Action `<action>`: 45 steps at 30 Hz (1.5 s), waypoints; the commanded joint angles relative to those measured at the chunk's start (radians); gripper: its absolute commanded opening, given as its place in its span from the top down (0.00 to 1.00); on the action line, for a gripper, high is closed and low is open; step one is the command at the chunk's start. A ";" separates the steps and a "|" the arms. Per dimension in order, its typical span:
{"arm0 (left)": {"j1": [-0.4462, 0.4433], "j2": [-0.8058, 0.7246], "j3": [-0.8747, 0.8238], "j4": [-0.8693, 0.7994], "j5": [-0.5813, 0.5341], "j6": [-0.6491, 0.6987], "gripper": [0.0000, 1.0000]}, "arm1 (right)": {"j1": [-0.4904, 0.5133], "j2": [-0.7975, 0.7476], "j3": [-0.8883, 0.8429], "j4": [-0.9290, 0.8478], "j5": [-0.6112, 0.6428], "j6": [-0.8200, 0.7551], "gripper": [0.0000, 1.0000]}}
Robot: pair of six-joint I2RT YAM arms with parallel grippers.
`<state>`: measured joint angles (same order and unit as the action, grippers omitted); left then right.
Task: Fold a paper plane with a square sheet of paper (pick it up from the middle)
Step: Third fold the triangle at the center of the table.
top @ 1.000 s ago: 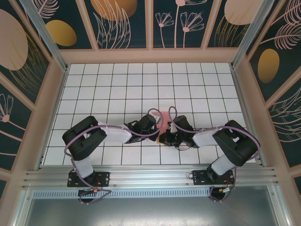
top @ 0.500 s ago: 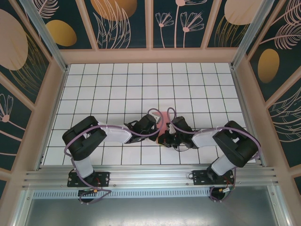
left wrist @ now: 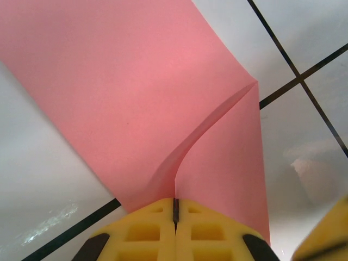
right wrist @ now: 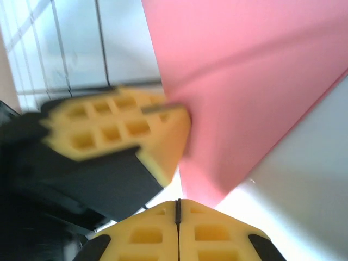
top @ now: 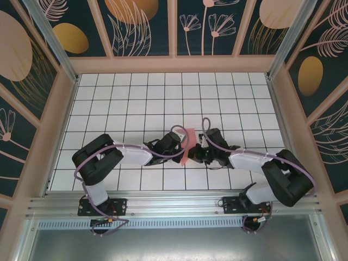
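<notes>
The square sheet of paper (top: pixel 188 142) is salmon pink and stands as a narrow folded strip between the two grippers at the table's middle front. My left gripper (top: pixel 181 147) is shut on it. In the left wrist view the yellow jaws (left wrist: pixel 175 202) pinch a folded edge of the paper (left wrist: pixel 136 81), and a crease runs up from the pinch. My right gripper (top: pixel 197 154) sits just right of the sheet. Its jaws (right wrist: pixel 177 206) are shut with nothing between them, just below the paper's lower corner (right wrist: pixel 244 81). The left gripper's yellow fingers (right wrist: pixel 119 128) show beside the sheet.
The white gridded table (top: pixel 163 98) stretches behind the arms. Patterned walls with pale posts (top: pixel 65 81) enclose it on three sides. A metal rail (top: pixel 174 204) runs along the near edge, over both arm bases.
The right arm has swung to the right, its elbow moving outward, and its gripper has drawn back from the paper. More of the pink strip now shows. The left arm has held still.
</notes>
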<state>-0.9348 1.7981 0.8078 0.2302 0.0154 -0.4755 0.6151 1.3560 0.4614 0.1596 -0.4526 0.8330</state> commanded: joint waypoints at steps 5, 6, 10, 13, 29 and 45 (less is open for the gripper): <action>0.005 0.019 0.004 -0.130 -0.014 0.017 1.00 | -0.139 0.064 0.083 -0.001 -0.053 -0.118 0.92; 0.005 0.020 0.005 -0.130 -0.013 0.017 1.00 | -0.137 0.094 0.100 0.011 -0.075 -0.120 0.92; 0.005 0.023 0.009 -0.129 -0.011 0.015 1.00 | -0.136 0.185 0.128 0.043 -0.094 -0.123 0.92; 0.005 0.030 0.014 -0.134 -0.005 0.018 1.00 | -0.135 0.248 0.141 -0.006 -0.037 -0.152 0.92; 0.005 0.036 0.016 -0.153 -0.005 0.024 1.00 | -0.186 0.233 0.217 -0.093 -0.028 -0.238 0.91; 0.004 -0.077 0.069 -0.233 -0.119 -0.034 0.59 | -0.195 0.330 0.182 -0.103 0.025 -0.290 0.92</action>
<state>-0.9356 1.7691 0.8467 0.1101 -0.0257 -0.4942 0.4213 1.6550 0.6525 0.1150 -0.4908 0.5850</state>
